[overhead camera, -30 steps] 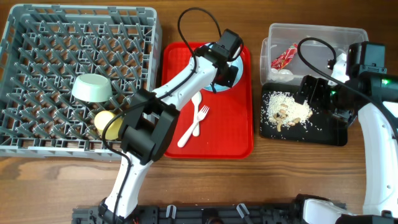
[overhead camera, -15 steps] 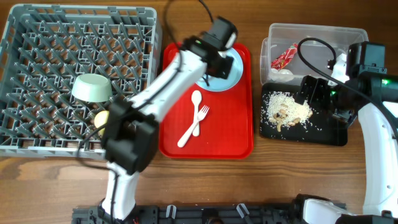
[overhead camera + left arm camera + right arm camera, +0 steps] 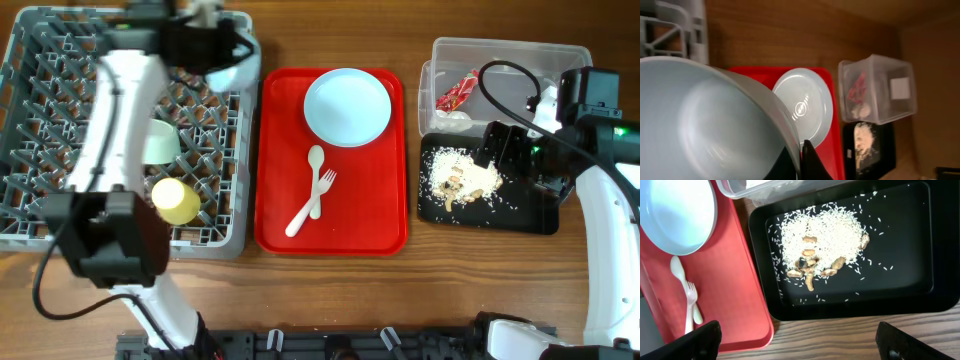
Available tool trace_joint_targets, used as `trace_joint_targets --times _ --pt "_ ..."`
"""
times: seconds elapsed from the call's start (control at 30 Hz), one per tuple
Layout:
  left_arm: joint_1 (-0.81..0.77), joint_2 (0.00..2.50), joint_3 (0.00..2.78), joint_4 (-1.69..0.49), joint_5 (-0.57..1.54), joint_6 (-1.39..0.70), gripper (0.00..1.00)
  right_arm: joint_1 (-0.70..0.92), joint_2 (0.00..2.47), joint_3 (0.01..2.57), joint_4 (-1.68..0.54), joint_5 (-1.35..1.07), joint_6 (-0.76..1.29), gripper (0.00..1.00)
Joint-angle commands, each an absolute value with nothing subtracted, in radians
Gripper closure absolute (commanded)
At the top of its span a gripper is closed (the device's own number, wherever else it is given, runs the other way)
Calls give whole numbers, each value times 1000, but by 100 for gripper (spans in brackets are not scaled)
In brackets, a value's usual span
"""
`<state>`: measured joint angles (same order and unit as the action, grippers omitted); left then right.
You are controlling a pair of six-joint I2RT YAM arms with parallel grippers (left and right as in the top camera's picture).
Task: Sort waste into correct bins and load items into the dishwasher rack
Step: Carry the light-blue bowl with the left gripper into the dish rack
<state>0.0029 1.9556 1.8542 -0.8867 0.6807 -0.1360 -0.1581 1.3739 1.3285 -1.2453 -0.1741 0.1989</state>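
Observation:
My left gripper [image 3: 215,47] is shut on the rim of the pale-blue bowl [image 3: 236,66] and holds it above the far right corner of the grey dishwasher rack [image 3: 40,235]. The bowl fills the lower left part of the left wrist view [image 3: 705,125], pinched by the fingers [image 3: 805,159]. The light-green bowl [image 3: 158,142] and yellow cup [image 3: 176,201] sit in the rack. The pale-blue plate [image 3: 347,107], white spoon [image 3: 315,160] and fork [image 3: 322,183] lie on the red tray. My right gripper [image 3: 508,150] is open and empty above the black tray [image 3: 535,215] of rice leftovers [image 3: 462,178].
The red serving tray [image 3: 375,215] lies between the rack and the bins. The clear tub [image 3: 520,55] at the far right holds the red wrapper [image 3: 460,92] and white scrap [image 3: 457,119]. The right wrist view shows the black tray [image 3: 920,292], rice [image 3: 825,232] and plate [image 3: 675,210].
My left arm swung left from the red tray to above the rack's far right corner, carrying the pale-blue bowl. The plate now lies uncovered. The right arm has not moved.

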Motion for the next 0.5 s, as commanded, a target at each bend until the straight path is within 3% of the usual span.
trace_joint_targets --times 0.0,0.47 --pt "120 1995 1851 -891 926 -134 96 -160 1354 1337 -1246 -157 182 0" --pt "295 2151 1851 -871 1130 -135 96 -160 1354 1337 -1247 -157 182 0"
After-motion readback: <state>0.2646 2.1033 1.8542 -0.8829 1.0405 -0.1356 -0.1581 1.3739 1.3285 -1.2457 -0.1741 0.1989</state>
